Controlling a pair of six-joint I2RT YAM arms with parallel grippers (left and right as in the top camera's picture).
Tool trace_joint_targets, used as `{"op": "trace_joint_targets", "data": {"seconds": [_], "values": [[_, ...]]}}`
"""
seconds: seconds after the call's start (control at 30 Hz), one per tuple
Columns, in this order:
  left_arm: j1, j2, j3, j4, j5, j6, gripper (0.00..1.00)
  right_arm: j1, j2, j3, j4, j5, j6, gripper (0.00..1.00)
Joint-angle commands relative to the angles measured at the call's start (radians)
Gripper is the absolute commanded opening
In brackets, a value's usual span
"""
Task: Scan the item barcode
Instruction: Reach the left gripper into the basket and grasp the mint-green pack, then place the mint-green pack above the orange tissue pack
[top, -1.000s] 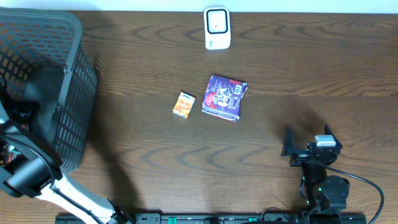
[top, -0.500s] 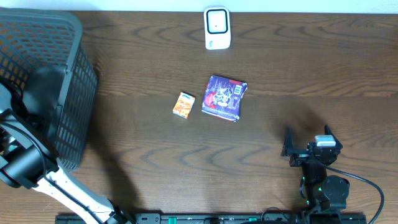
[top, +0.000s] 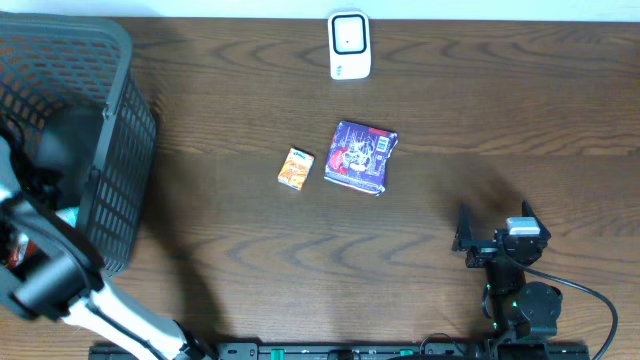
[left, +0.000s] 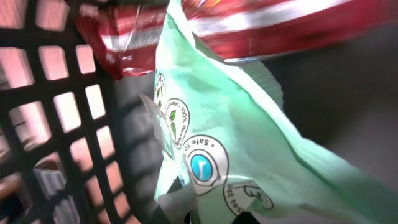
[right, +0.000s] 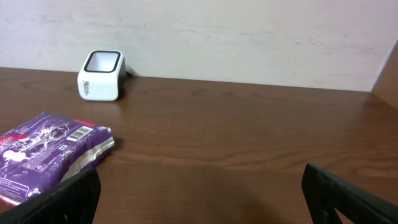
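On the table (top: 250, 270), the basket (top: 110, 120) holds a green packet (left: 249, 143), left gripper (top: 66, 175) clenched on it; right gripper (top: 491, 228) spread.

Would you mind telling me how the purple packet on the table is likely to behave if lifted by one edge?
The purple packet looks like a crinkled film pouch, so it would probably sag rather than stay stiff. It lies flat on the table, so rolling seems unlikely. Its glossy wrap may be slippery.
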Motion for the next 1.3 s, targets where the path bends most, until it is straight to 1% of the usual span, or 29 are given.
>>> {"op": "trace_joint_targets", "data": {"seconds": [0.0, 0.1, 0.23, 0.27, 0.37, 0.43, 0.53, 0.67, 0.77, 0.87, 0.93, 1.07, 1.27], "values": [[-0.034, -0.204, 0.048, 0.051, 0.122, 0.035, 0.07, 0.005, -0.002, 0.0, -0.006, -0.002, -0.012, 0.99], [-0.065, -0.318, 0.048, 0.11, 0.195, 0.077, 0.07, 0.005, -0.002, 0.0, -0.006, -0.002, -0.012, 0.99], [-0.126, -0.47, 0.048, 0.196, 0.251, 0.079, 0.07, 0.005, -0.002, 0.0, -0.006, -0.002, -0.012, 0.99], [-0.171, -0.541, 0.048, 0.248, 0.283, 0.079, 0.07, 0.005, -0.002, 0.0, -0.006, -0.002, -0.012, 0.99], [-0.256, -0.621, 0.048, 0.34, 0.372, 0.142, 0.07, 0.005, -0.002, 0.0, -0.006, -0.002, -0.012, 0.99], [-0.338, -0.654, 0.047, 0.389, 0.417, 0.197, 0.07, 0.005, -0.002, 0.0, -0.006, -0.002, -0.012, 0.99], [-0.473, -0.665, 0.047, 0.418, 0.424, 0.257, 0.07, 0.005, -0.002, 0.0, -0.006, -0.002, -0.012, 0.99], [-0.662, -0.631, 0.032, 0.41, 0.416, 0.358, 0.07, 0.005, -0.002, 0.0, -0.006, -0.002, -0.012, 0.99], [-0.785, -0.571, 0.011, 0.41, 0.381, 0.367, 0.07, 0.005, -0.002, 0.0, -0.006, -0.002, -0.012, 0.99], [-0.871, -0.492, 0.006, 0.381, 0.34, 0.374, 0.07, 0.005, -0.002, 0.0, -0.006, -0.002, -0.012, 0.99], [-0.921, -0.42, 0.006, 0.364, 0.278, 0.374, 0.08, 0.005, -0.002, 0.0, -0.006, -0.002, -0.012, 0.99], [-0.978, -0.283, 0.006, 0.361, 0.194, 0.373, 0.07, 0.005, -0.002, 0.0, -0.006, -0.002, -0.012, 0.99], [-1.027, -0.094, 0.006, 0.349, 0.192, 0.361, 0.08, 0.005, -0.002, 0.0, -0.006, -0.002, -0.012, 0.99]]}}
